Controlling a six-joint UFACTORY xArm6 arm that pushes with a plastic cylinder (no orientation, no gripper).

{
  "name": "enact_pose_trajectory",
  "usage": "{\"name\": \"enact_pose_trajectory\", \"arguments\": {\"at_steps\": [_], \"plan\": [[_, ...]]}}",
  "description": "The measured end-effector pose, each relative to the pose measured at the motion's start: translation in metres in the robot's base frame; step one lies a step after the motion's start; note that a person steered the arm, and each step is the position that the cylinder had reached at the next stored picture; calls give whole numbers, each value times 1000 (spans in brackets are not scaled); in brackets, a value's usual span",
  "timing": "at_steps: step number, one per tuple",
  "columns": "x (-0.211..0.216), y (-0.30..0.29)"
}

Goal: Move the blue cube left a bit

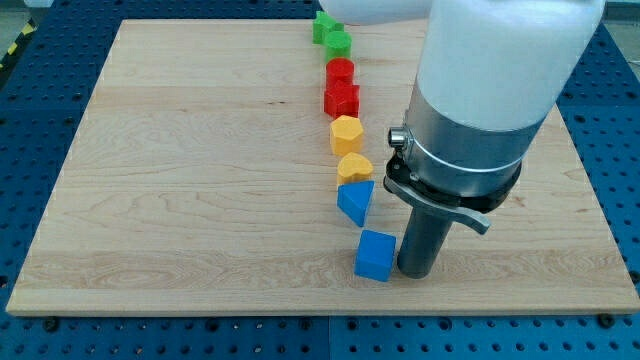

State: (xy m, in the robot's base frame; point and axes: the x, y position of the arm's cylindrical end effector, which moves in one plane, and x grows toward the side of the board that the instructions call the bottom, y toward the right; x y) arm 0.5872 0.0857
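Observation:
The blue cube [375, 255] lies near the view's bottom, right of the board's middle. My tip [415, 271] stands right beside it on its right side, touching or nearly touching. A second blue block [356, 201], wedge-like, sits just above and left of the cube.
A column of blocks runs up from the blue wedge: a yellow block [354, 167], a yellow hexagon-like block [346, 132], a red star-like block [341, 99], a red block [340, 72], and two green blocks [338, 42] [324, 26]. The wooden board [180, 180] lies on a blue perforated table. The arm's large white and grey body [480, 90] hides the board's right part.

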Motion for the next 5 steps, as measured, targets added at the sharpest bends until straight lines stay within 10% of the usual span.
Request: {"name": "enact_pose_trajectory", "arguments": {"at_steps": [5], "plan": [[0, -14]]}}
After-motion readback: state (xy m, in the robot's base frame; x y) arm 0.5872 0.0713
